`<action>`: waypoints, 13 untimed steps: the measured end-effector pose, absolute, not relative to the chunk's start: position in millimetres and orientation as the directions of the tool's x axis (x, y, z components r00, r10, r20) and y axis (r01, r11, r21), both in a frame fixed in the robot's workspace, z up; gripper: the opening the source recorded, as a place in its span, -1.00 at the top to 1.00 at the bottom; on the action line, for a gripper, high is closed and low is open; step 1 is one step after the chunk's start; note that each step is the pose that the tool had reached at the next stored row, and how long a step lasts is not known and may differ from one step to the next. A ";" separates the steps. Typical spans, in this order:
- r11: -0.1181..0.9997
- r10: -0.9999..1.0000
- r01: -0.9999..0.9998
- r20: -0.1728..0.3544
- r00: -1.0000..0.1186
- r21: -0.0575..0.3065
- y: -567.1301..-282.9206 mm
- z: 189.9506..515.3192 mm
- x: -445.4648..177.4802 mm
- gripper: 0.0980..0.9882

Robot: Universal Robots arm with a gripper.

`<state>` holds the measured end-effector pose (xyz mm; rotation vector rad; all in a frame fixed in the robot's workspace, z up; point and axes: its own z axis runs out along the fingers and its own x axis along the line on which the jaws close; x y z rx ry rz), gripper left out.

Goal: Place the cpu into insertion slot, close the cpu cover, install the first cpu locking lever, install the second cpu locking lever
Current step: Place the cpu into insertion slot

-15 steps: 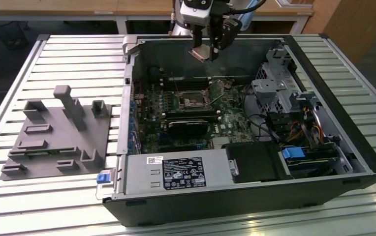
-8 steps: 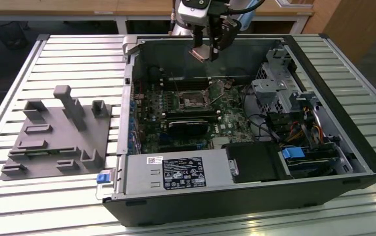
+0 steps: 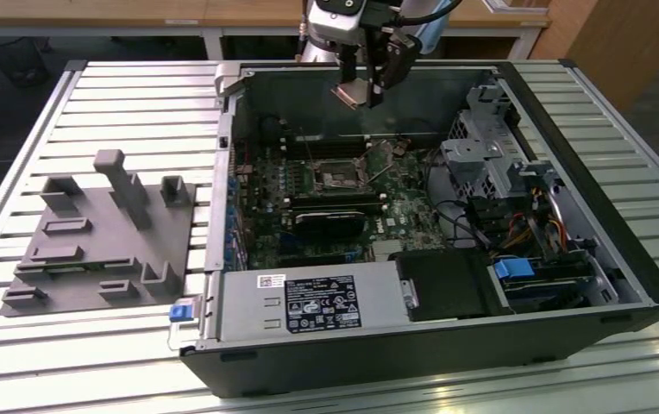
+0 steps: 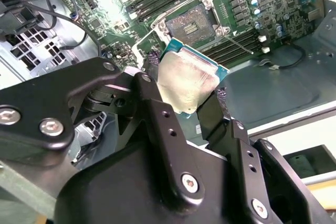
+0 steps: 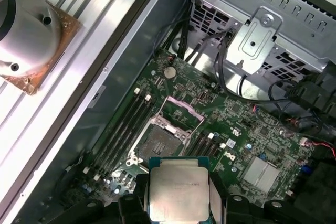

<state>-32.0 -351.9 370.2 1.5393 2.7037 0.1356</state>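
Observation:
My gripper (image 3: 362, 90) hangs above the far part of the open computer case, shut on the cpu (image 3: 350, 93), a small square chip with a dull silver-tan top. In both wrist views the cpu (image 4: 186, 82) (image 5: 178, 192) sits tilted between two black fingers (image 4: 152, 98), well clear of the board. Below it lies the insertion slot (image 5: 159, 144) (image 4: 193, 23) (image 3: 338, 177), a square socket with a dark centre and silvery rim on the green board. It is open and holds nothing. The cpu cover (image 5: 184, 108) stands swung up at the socket's edge. A thin lever (image 4: 239, 43) lies beside the socket.
Long black memory slots (image 5: 123, 124) run beside the socket. A black heatsink (image 3: 329, 216) sits just nearer, with the power supply (image 3: 306, 302) in front. A metal drive cage (image 3: 502, 147) and cables fill the exterior view's right. A grey fixture (image 3: 99, 237) lies on the slatted table at the left.

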 end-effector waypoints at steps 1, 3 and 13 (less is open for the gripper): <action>0.504 0.862 0.859 0.019 -0.507 0.089 -351.9 370.2 -32.0 0.00; 0.496 0.866 0.864 0.019 -0.499 0.089 -351.9 370.2 -32.0 0.00; 0.457 0.887 0.885 0.019 -0.460 0.089 -351.9 370.1 -32.0 0.00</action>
